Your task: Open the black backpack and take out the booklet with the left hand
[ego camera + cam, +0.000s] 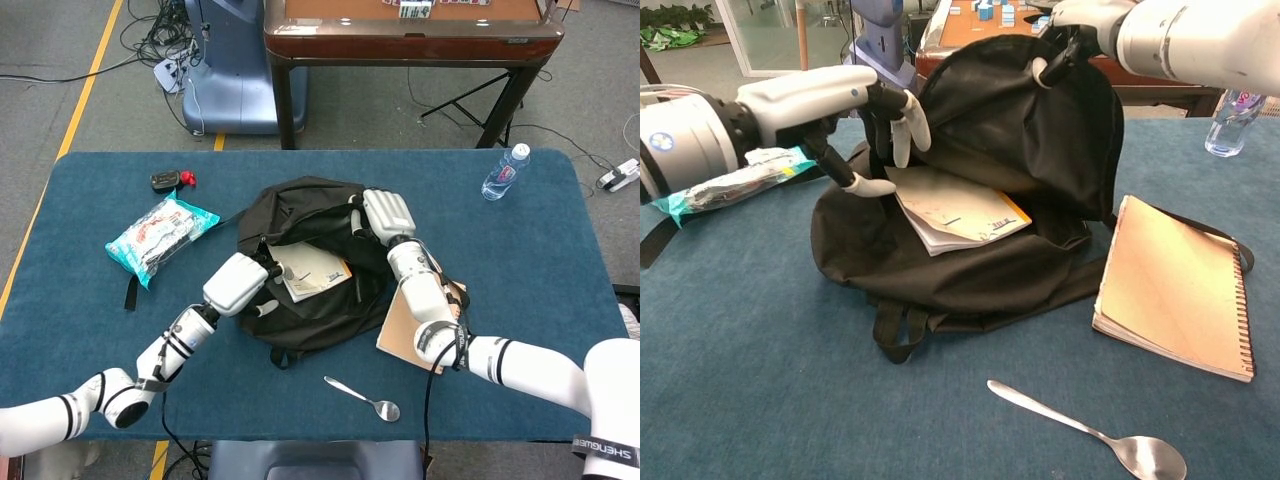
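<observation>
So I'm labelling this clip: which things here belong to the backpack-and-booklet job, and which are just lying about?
Part of the job:
backpack
booklet
left robot hand, open at the bag's mouth
right robot hand, holding the flap up

Just lying about:
notebook
spoon
snack bag
bottle
small black item with red piece
</observation>
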### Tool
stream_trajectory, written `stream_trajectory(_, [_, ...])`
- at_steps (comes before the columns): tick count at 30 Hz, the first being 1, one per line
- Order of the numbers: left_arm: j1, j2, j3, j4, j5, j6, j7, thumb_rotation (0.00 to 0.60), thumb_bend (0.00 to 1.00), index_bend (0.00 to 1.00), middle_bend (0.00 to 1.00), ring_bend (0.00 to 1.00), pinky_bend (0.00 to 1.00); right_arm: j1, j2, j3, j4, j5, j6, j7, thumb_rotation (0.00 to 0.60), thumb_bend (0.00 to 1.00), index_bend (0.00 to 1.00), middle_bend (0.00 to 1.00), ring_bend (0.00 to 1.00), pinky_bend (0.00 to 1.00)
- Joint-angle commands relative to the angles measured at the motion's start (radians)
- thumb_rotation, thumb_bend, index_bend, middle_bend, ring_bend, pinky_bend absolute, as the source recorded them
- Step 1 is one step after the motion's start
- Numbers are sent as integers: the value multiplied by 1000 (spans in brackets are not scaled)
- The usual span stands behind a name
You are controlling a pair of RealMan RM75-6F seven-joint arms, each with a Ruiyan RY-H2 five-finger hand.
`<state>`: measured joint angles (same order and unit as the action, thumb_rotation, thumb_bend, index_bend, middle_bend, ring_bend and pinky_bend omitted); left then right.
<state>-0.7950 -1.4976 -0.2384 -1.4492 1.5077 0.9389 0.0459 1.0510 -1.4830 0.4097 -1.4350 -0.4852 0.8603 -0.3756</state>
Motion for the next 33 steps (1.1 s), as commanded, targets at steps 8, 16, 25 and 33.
stream_trajectory(8, [-46,-180,-14,108,-187,-15,209,600,276,482,499,461,444,8,-18,-16,29,0,-5,25,600,652,609,392,227,213])
stream_trajectory(16, [-43,-296,-22,168,-293,40,320,600,276,421,485,429,444,9,-34,-28,56,-3,-12,41,600,651,609,392,227,212])
stream_trajectory(25, [-69,-322,-5,178,-317,52,454,600,275,226,295,269,330,7,-37,-31,71,-14,-20,60,600,648,609,392,227,212])
stream_trajectory(33, [-92,-360,2,185,-382,55,605,600,274,208,276,255,308,2,-42,-37,73,-20,-23,75,600,644,609,392,227,212])
